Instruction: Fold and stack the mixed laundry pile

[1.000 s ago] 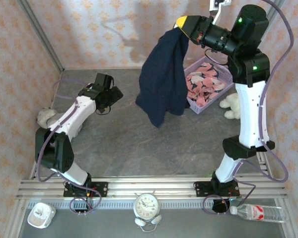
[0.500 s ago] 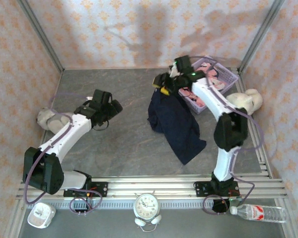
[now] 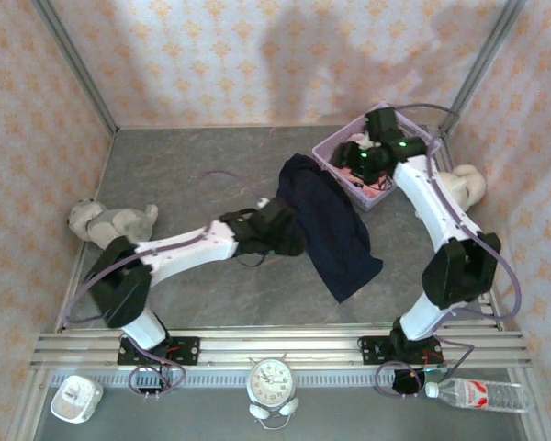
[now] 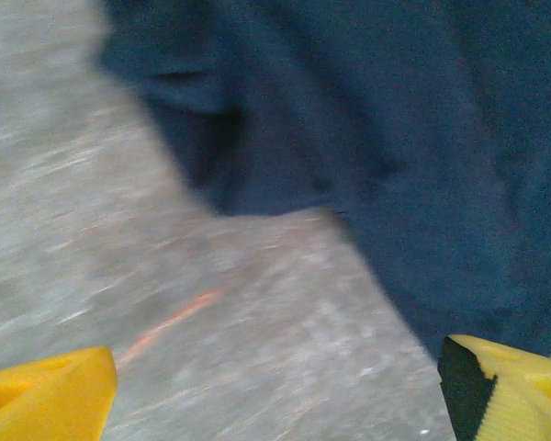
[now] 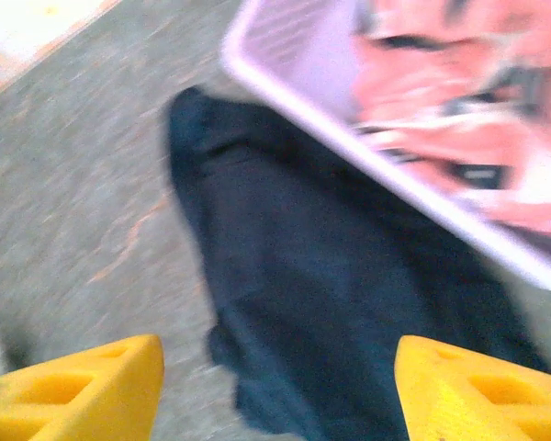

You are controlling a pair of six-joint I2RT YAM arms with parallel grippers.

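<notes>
1. the navy garment (image 3: pixel 335 230) lies loosely spread on the grey table (image 3: pixel 193 175), right of centre. its long axis runs on a slant, from a bunched far end just beside the near-left corner of the basket (image 3: pixel 323 145) down to a pointed corner at the near right.
2. it is plain dark navy, soft and rumpled, with shallow folds along its length. the far end is narrower and the middle broader. in both wrist views it shows blurred.
3. the pink garment (image 5: pixel 441 101) sits crumpled inside the lavender basket. it is salmon-pink with dark navy and white patches, and which way it points cannot be told.
4. the left gripper (image 4: pixel 275 386) is low at the navy garment's left edge. its yellow fingertips stand far apart, with bare table between them and the cloth just ahead. it holds nothing.
5. the right gripper (image 5: pixel 275 390) is above the basket's near-left rim and the navy garment's far end. its jaws are spread wide, with nothing between the fingertips.
6. writing: the bottle (image 3: pixel 473 395) lying at the near right edge wears a red and white label, too small to read. the clock (image 3: pixel 274 377) at the near edge shows a white dial whose numerals are also too small to read.
</notes>
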